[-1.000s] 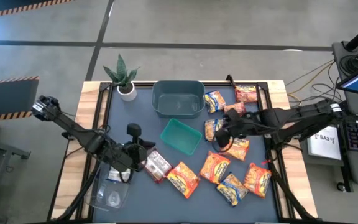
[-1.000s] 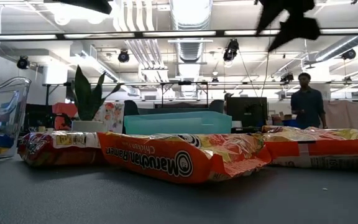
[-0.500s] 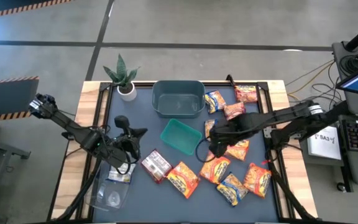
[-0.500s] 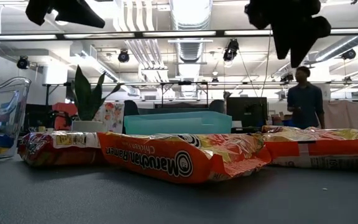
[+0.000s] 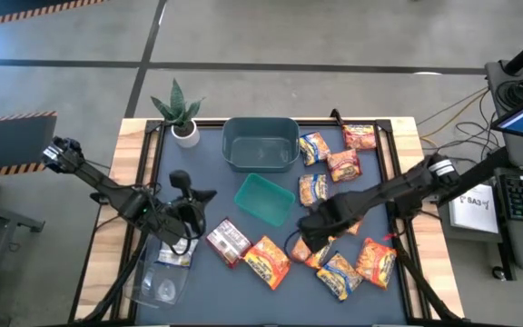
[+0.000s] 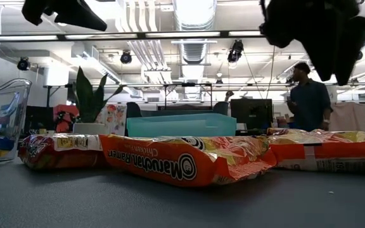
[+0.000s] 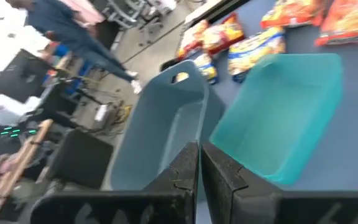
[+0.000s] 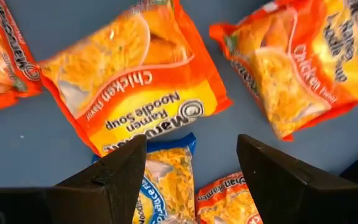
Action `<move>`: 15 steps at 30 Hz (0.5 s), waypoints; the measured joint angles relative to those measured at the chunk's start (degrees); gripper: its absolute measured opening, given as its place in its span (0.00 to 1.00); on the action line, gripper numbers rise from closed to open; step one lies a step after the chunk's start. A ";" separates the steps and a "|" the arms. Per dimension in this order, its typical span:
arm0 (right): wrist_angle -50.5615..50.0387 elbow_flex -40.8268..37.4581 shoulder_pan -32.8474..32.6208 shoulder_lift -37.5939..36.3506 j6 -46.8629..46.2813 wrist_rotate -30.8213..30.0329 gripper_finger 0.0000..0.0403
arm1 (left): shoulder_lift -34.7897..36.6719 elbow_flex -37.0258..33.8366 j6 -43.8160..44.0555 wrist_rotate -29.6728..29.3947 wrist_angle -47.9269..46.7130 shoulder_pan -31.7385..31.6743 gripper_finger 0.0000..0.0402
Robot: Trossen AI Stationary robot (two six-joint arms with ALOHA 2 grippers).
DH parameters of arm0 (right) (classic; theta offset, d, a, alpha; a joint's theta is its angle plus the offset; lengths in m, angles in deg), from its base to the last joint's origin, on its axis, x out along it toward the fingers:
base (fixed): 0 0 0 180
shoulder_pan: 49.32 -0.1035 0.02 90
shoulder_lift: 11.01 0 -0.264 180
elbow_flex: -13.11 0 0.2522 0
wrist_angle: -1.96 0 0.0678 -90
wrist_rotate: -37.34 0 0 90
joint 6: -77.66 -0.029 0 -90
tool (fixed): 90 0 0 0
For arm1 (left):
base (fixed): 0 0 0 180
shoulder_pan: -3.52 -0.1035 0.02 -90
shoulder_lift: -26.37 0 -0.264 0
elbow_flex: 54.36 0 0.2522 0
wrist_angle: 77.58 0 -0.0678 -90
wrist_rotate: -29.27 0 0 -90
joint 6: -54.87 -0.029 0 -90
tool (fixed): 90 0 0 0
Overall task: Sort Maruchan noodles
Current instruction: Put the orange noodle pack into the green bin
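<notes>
Right gripper (image 5: 309, 232), jaws open and empty, has dropped toward orange packets (image 8: 135, 74)

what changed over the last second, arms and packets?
The right gripper swept from beside the green tray toward the table's front, jaws open and empty, and now hangs over the orange packets. The left gripper, shut, pulled back a little off the dark red packet early on, then held. No packet moved; tub and tray unchanged.
</notes>
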 joint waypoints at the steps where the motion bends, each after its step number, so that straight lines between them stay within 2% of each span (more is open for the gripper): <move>1: 0.09 -0.35 -0.93 -0.04 -1.14 -0.42 0.60 | -0.08 0.00 -0.11 0.75 0.46 0.00 0.00; 9: 0.68 -2.38 -7.16 -0.66 -8.10 -7.69 0.60 | -1.81 0.68 -3.44 1.13 5.44 0.00 0.00; 15: 0.69 -2.38 -7.81 -0.40 -12.03 -8.98 0.60 | -3.25 1.29 -3.71 1.11 5.61 0.00 0.00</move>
